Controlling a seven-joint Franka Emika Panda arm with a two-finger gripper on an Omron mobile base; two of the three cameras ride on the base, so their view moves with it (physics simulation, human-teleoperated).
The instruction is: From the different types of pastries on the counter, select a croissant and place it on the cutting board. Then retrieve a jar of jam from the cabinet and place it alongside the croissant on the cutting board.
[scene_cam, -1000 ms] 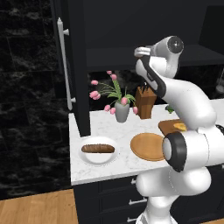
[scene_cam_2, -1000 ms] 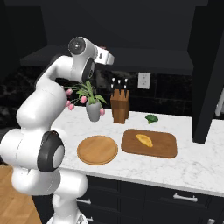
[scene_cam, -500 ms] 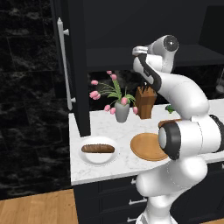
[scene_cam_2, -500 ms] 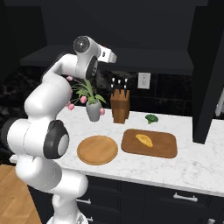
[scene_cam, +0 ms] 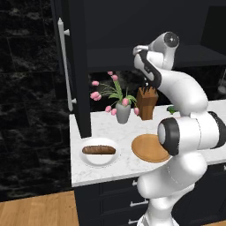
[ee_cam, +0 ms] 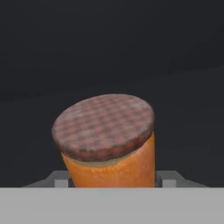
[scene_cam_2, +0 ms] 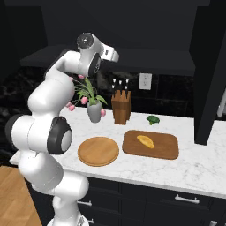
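Orange jar of jam (ee_cam: pixel 109 144) sits between the tool's fingers — grip unclear; croissant (scene_cam_2: pixel 145 141) on cutting board (scene_cam_2: pixel 167 148).

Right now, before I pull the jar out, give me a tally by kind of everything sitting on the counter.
Pastries: 2, a croissant and a dark loaf
Wooden boards: 2, the cutting board and a round plate
White plate: 1
Knife block: 1
Flower vase: 1
Green vegetable piece: 1
Total: 8

Jar of jam (ee_cam: pixel 109 140) base cut off at hand view bottom; cutting board (scene_cam_2: pixel 152 145) hidden behind arm in left base view.
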